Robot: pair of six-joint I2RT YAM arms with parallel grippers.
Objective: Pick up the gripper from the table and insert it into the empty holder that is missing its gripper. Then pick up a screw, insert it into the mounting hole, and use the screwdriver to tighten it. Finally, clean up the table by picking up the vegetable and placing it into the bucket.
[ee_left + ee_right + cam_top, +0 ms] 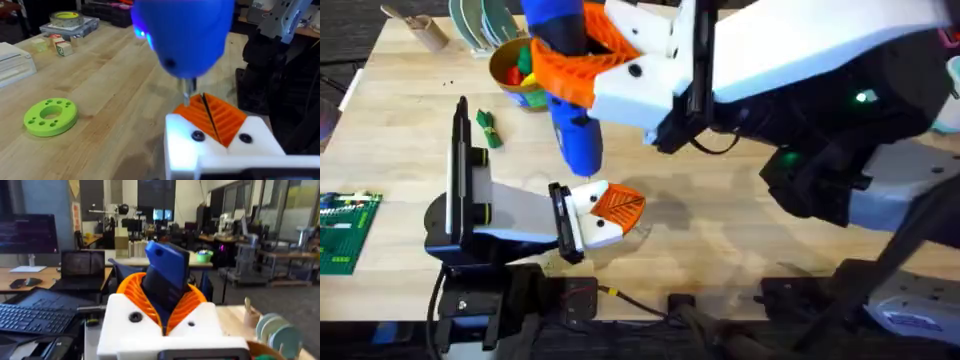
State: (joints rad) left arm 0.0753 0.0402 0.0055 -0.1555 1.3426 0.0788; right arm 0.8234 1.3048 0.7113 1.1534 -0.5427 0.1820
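Blue screwdriver [568, 60] is clamped upright between the right gripper's [582, 62] orange ribbed pads [560, 72], dark tip pointing down at the white holder [588, 222] near the table's [740, 240] front edge. The orange gripper [618, 205] sits in that holder. The left gripper's [220, 127] jaws are closed together, holding nothing. The vegetable [486, 128] lies toward the far left edge, just beside the bucket [518, 72]. A lime-green ring [50, 116] lies apart.
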